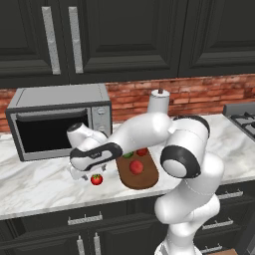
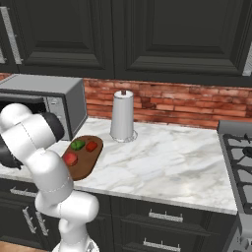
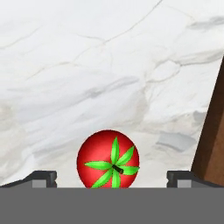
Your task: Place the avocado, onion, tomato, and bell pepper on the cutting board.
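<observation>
The gripper (image 3: 111,179) is hovering with jaws spread wide over the tomato (image 3: 108,159), which is resting on the marble counter (image 1: 40,182) near its front edge, just left of the cutting board (image 1: 144,180). The board is carrying the avocado (image 2: 77,144) and two red items, possibly onion and pepper. Microwave (image 1: 60,119) and paper towel roll (image 2: 122,116) are standing behind.

Brick backsplash (image 2: 172,106); dark cabinets (image 2: 147,39)

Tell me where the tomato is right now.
The tomato sits on the marble counter just left of the cutting board in the left base view, between the open gripper fingertips in the hand view.
</observation>
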Robot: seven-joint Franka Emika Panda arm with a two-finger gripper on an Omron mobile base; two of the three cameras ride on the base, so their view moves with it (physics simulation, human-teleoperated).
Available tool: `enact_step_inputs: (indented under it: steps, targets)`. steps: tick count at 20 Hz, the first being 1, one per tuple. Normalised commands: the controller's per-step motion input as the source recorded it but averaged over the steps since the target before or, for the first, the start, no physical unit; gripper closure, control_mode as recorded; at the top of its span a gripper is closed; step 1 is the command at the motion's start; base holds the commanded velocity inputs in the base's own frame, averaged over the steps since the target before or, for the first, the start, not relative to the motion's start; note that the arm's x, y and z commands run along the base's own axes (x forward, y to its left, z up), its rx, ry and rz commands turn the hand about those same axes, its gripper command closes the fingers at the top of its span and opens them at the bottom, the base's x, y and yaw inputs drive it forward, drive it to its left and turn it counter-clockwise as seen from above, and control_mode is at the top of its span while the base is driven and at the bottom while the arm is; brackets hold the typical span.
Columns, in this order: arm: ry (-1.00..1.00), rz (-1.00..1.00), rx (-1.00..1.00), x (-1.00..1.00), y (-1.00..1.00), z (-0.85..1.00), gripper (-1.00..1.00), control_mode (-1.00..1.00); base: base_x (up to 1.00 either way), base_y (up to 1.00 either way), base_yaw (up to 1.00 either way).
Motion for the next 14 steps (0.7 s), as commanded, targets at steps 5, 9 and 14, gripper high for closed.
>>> enact_step_inputs:
  steps: [5,9,14]
  targets:
    - [0.0,0.0,0.0,0.0,-0.01,-0.18,-1.0,-1.0,0.0,0.0,0.0]
    - [0.0,0.0,0.0,0.0,-0.04,-0.23,-1.0,-1.0,0.0,0.0,0.0]
    - [0.0,0.0,0.0,0.0,-0.07,-0.19,-1.0,-1.0,0.0,0.0,0.0]
